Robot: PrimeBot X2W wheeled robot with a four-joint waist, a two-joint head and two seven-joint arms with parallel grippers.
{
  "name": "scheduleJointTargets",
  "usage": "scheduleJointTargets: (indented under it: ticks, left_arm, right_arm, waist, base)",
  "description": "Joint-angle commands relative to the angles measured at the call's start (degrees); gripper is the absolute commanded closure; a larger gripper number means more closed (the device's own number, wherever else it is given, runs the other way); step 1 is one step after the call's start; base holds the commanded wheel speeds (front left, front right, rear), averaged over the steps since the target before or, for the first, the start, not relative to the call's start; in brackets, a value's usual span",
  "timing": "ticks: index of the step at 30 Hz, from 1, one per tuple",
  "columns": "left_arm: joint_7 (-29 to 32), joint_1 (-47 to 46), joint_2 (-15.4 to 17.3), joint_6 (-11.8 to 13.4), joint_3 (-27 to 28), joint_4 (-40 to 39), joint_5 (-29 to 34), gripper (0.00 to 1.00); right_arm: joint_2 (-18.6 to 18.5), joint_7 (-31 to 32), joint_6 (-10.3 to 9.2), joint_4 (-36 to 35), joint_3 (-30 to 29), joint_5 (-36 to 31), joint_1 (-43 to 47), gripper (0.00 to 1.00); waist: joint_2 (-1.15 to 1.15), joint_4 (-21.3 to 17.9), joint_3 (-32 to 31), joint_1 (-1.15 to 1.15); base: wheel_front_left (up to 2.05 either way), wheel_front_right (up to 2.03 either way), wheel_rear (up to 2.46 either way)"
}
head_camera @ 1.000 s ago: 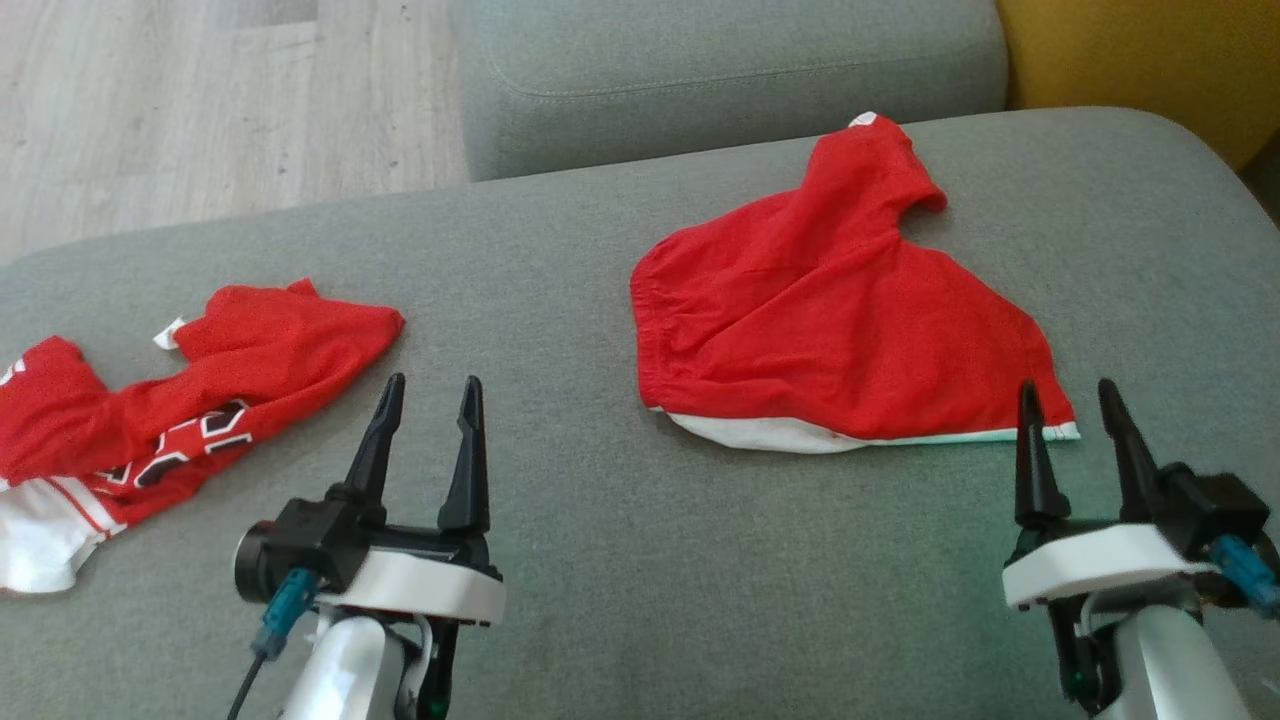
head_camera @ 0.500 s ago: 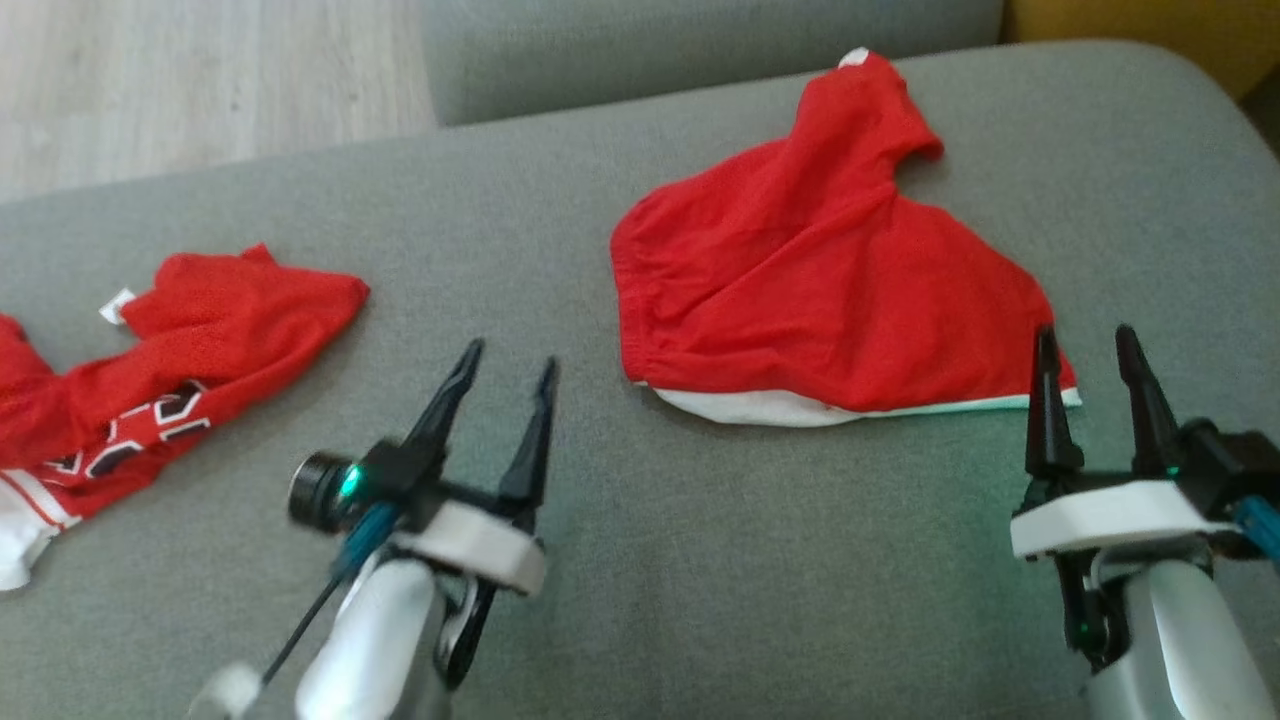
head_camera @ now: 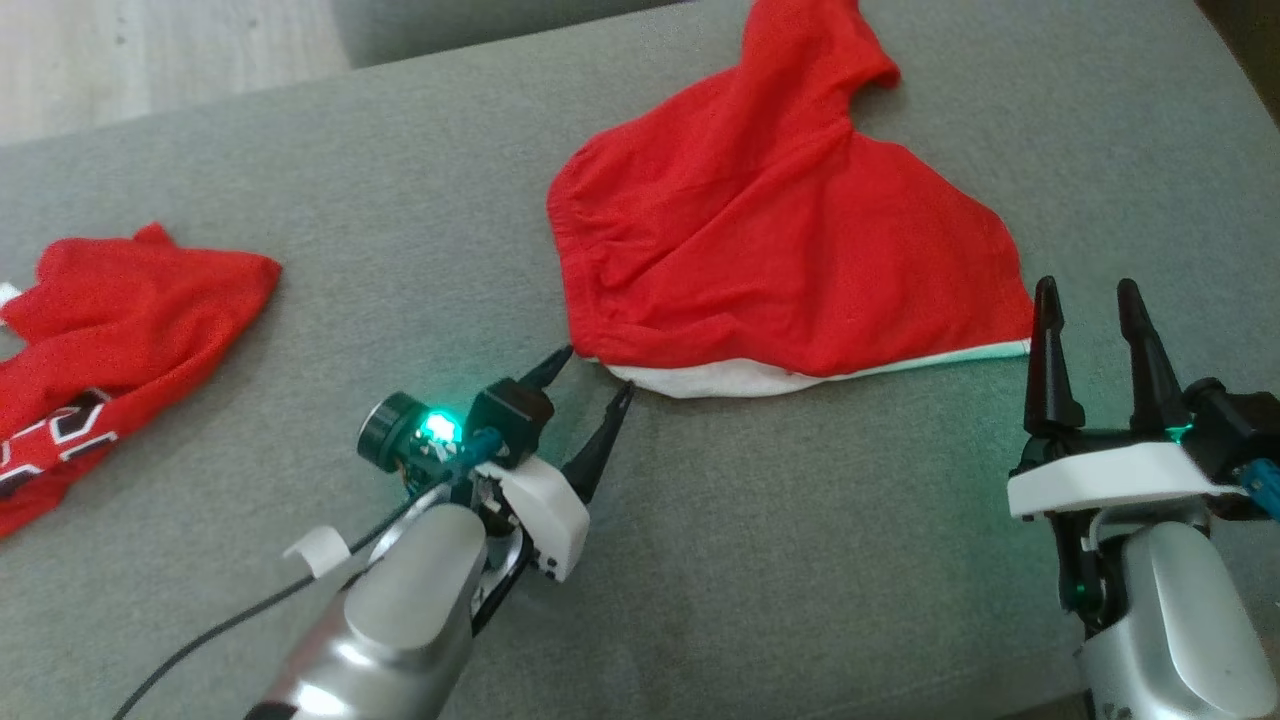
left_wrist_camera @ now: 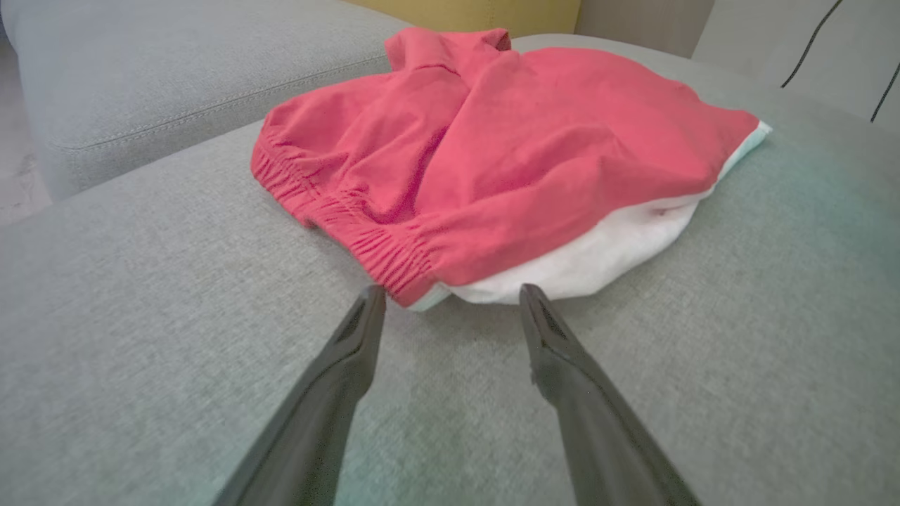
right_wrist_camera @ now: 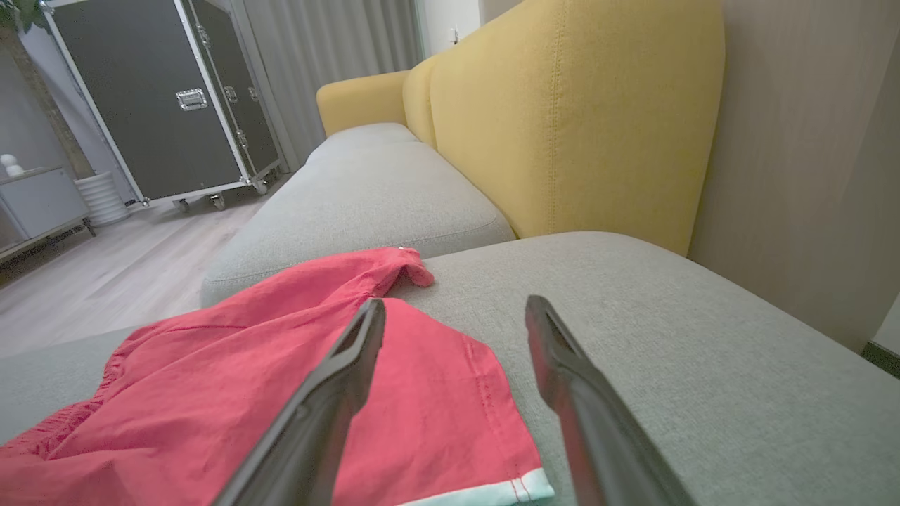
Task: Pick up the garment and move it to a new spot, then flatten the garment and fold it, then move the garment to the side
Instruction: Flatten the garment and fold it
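The garment (head_camera: 760, 230) is a pair of red shorts with an elastic waistband and white lining, lying crumpled on the grey sofa cushion (head_camera: 800, 520). My left gripper (head_camera: 595, 372) is open, its fingertips just short of the near-left waistband corner. In the left wrist view that corner of the garment (left_wrist_camera: 492, 154) sits right ahead of the left gripper (left_wrist_camera: 453, 292). My right gripper (head_camera: 1087, 288) is open beside the garment's near-right hem corner. In the right wrist view the right gripper (right_wrist_camera: 455, 302) hovers over the hem edge of the garment (right_wrist_camera: 176, 393).
A second red garment with white and black print (head_camera: 120, 310) lies at the cushion's left. Wooden floor (head_camera: 150, 50) lies beyond the far left edge. A yellow sofa back (right_wrist_camera: 576, 119) and a black wheeled case (right_wrist_camera: 155, 98) stand further off.
The head camera has tilted down and shifted. My left gripper has moved forward and to the right, up to the garment's waistband corner. The right gripper stays open by the hem corner.
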Motion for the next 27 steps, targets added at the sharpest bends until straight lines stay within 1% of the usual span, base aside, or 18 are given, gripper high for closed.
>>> scheduleJointTargets:
  ticks: [1,4,9,15,16,17,18,23,24,27]
  left_arm:
    - [-1.1,-3.3,1.3,0.1,0.1,-0.8,-2.1,0.0]
    - [-3.3,-5.4,2.1,0.1,-2.1,0.9,-5.3,0.0]
    - [-5.1,-7.3,2.1,0.1,-3.5,3.4,-7.5,0.0]
    - [-6.0,-9.0,2.0,0.1,-5.7,5.9,-9.3,0.0]
    - [-6.1,-9.2,2.0,0.1,-6.2,6.1,-9.8,0.09]
    - [-6.3,-9.4,1.9,0.1,-6.7,6.2,-10.3,0.65]
    - [-6.6,-9.6,2.0,0.1,-7.2,6.3,-10.5,1.0]
    - [-7.8,-9.7,2.4,0.1,-8.6,6.3,-11.0,1.0]
    - [-7.9,-9.5,2.4,0.1,-9.5,6.0,-10.7,1.0]
    - [-8.2,-9.1,2.5,0.1,-9.4,5.3,-11.1,1.0]
  right_arm:
    - [-0.2,-0.6,0.21,-1.8,1.2,0.3,-1.8,0.0]
    - [-0.2,-0.6,0.21,-1.7,1.8,2.1,-2.4,0.0]
    - [-0.2,-0.6,0.21,-2.3,2.2,2.9,-2.7,0.0]
    - [-0.2,-0.6,0.21,-2.3,2.3,2.2,-2.8,0.0]
    - [-0.2,-0.6,0.21,-2.0,2.2,2.0,-2.8,0.0]
    - [-0.2,-0.6,0.21,-1.5,2.0,1.6,-2.8,0.0]
    - [-0.2,-0.6,0.21,-0.9,1.7,1.0,-2.8,0.0]
    - [-0.2,-0.6,0.21,3.5,-0.8,-1.9,-3.3,0.0]
    - [-0.2,-0.6,0.21,4.6,-1.0,-2.4,-3.5,0.0]
    - [-0.2,-0.3,0.21,6.4,-0.2,-3.4,-3.9,0.0]
  waist:
    - [0.0,-0.9,0.8,-0.01]
    - [0.0,-1.9,1.7,-0.01]
    - [0.0,-2.7,2.3,-0.01]
    - [0.0,-3.3,2.9,-0.01]
    - [0.0,-3.3,2.9,-0.01]
    - [0.0,-3.4,3.0,-0.01]
    - [0.0,-3.4,3.0,-0.01]
    - [0.0,-2.6,2.2,-0.01]
    - [0.0,-2.3,1.9,-0.01]
    - [0.0,-1.6,1.3,-0.01]
  base:
    - [0.0,0.0,0.0]
    - [0.0,0.0,0.0]
    - [0.0,0.0,0.0]
    - [0.0,0.0,0.0]
    - [0.0,0.0,0.0]
    - [0.0,0.0,0.0]
    - [0.0,0.0,0.0]
    - [0.0,0.0,0.0]
    - [0.0,0.0,0.0]
    - [0.0,0.0,0.0]
